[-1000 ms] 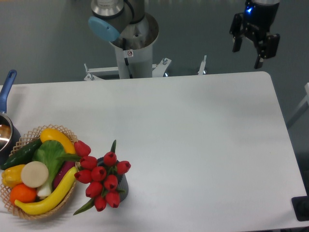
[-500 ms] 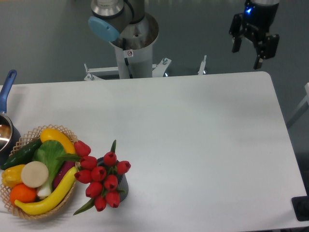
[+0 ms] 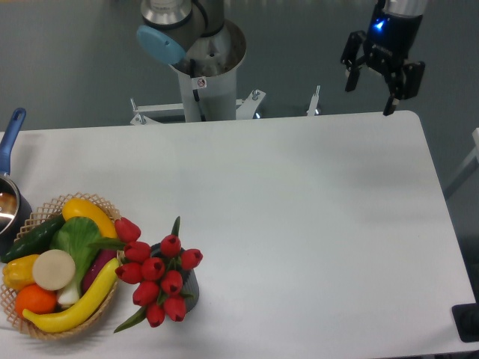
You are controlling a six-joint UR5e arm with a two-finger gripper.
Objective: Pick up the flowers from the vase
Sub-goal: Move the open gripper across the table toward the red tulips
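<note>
1. Looks like the very first step, the approach. The gripper (image 3: pixel 368 100) hangs past the table's (image 3: pixel 314 224) far right corner, jaws spread wide, nothing in them.
2. The flowers (image 3: pixel 159 275) sit in the vase (image 3: pixel 188 286) near the front left, just beside the basket (image 3: pixel 45 206), well apart from the gripper.
3. Next move, I'd guess: cross the table and come down over the buds without knocking the vase.
4. Count: about ten red buds, one vase, one basket, one pot (image 3: pixel 10 142).
</note>
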